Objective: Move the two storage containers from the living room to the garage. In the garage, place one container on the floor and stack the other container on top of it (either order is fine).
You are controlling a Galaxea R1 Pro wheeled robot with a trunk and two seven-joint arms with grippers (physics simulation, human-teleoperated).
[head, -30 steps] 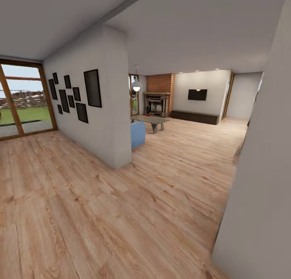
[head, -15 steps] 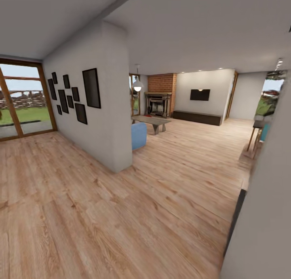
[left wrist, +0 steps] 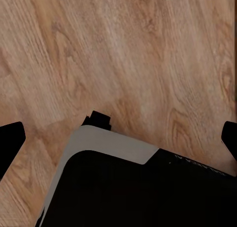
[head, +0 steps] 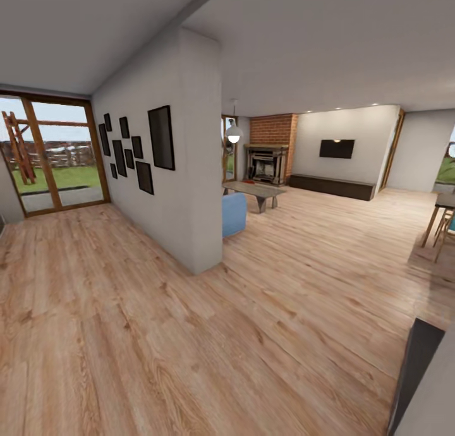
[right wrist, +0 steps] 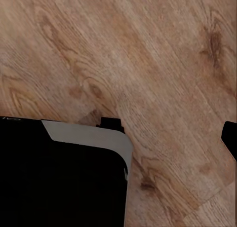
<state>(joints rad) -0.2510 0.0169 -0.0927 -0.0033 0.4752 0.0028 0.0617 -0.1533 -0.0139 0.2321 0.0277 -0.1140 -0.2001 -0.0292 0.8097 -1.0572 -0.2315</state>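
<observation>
While the robot stood on the light wood plank floor, that floor filled the near ground, its boards running away toward the far rooms. Under each arm the same planks showed, with a corner of the robot's black base edged in grey below the left arm and the matching corner below the right. The left gripper had a dark fingertip at each side edge of its wrist view, set far apart with bare floor between, so its claw stood wide and held nothing. Of the right gripper's fingers a single dark tip could be seen, and whether that claw was wide or narrow could not be told. At the near right a dark panel edge rose beside a pale wall. In the middle distance a white partition wall carried a cluster of black frames, and a blue seat sat just behind its end. To the far left, wood-framed glass doors showed grass outside. Beyond the partition lay the living room, with a low grey table, a hanging globe lamp, a red brick fireplace, a black wall TV and a long dark bench below it. At the far right stood wooden table legs. The two storage containers could not be made out anywhere.
</observation>
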